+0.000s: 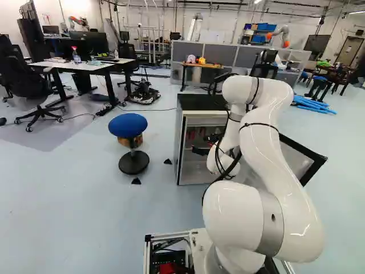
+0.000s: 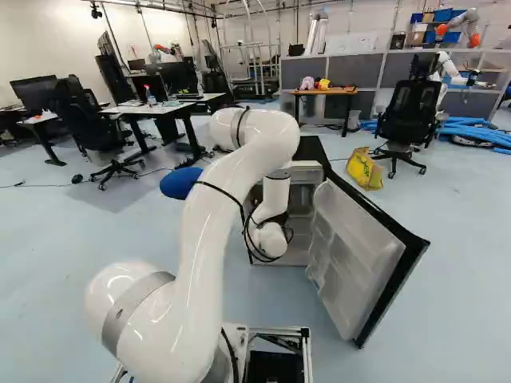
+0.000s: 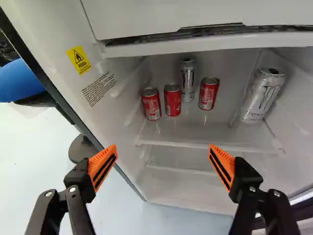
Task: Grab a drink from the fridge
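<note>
In the left base view my gripper (image 1: pixel 201 150) is at the front of the open fridge (image 1: pixel 181 149). Seen from the wrist, the gripper (image 3: pixel 162 152) is wide open with nothing between its orange pads. Ahead of it, on the fridge's upper shelf (image 3: pixel 195 131), stand three red cans (image 3: pixel 151 104), (image 3: pixel 172 100), (image 3: pixel 209 93). A slim silver can (image 3: pixel 188 81) stands behind them, between two red ones. A larger pale can (image 3: pixel 263 95) stands apart, near the side wall on the door side. No finger touches a can.
The fridge door (image 2: pixel 351 255) is swung wide, to the right of the arm. A blue stool (image 1: pixel 128 125) stands left of the fridge. A yellow bag (image 2: pixel 365 168) is on the floor beyond the door. Desks and chairs are farther back, with another robot (image 1: pixel 279 36) behind partitions.
</note>
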`<state>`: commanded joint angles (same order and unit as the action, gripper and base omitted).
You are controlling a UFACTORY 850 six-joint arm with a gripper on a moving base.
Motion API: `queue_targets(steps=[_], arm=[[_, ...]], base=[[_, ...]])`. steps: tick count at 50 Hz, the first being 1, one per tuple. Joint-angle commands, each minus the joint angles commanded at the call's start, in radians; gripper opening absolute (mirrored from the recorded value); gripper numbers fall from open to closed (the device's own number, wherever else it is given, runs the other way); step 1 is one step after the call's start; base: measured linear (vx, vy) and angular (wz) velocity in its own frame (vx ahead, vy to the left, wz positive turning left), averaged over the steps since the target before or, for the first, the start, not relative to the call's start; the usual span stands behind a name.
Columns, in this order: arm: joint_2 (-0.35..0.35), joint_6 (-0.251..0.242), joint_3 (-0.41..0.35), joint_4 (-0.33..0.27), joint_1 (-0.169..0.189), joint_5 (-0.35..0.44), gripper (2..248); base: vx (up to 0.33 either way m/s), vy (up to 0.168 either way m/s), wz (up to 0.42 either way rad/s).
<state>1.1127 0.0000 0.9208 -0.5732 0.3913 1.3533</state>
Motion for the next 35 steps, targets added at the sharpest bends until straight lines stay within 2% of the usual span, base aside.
queue_targets(steps=[7,35], arm=[[0.024,0.000,0.016,-0.016,0.000,0.014,247],[0.025,0.000,0.018,-0.029,0.006,0.029,247]], base=[[0.000,0.000,0.000],[0.000,0.000,0.000]])
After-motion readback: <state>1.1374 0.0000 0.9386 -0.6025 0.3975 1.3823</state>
